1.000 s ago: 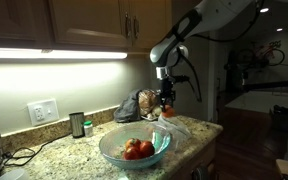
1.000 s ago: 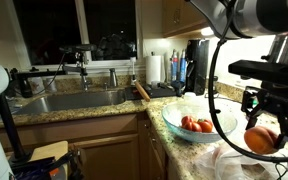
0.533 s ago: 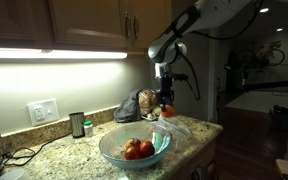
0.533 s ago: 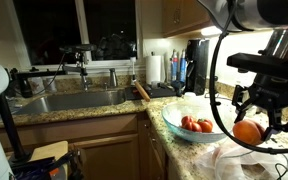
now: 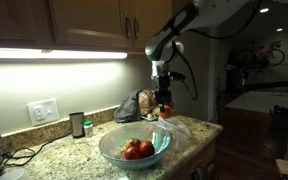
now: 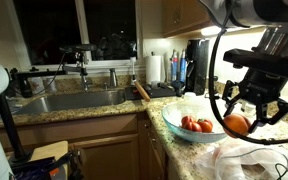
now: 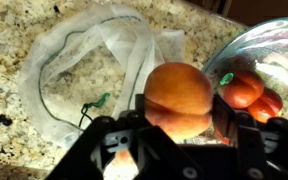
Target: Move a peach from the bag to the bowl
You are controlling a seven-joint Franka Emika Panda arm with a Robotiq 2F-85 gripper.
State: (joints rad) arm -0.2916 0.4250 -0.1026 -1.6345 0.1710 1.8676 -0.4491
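The tool is clamped on the peach. The peach hangs in the air just beside the bowl.

Speckled granite counter with glass bowl, dark bag, small can

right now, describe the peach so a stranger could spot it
On the granite counter stands a big clear glass bowl. Beside it, in the air, the hand is shut on the peach. It is the only orange fruit; the darker red fruits lie in the bowl.
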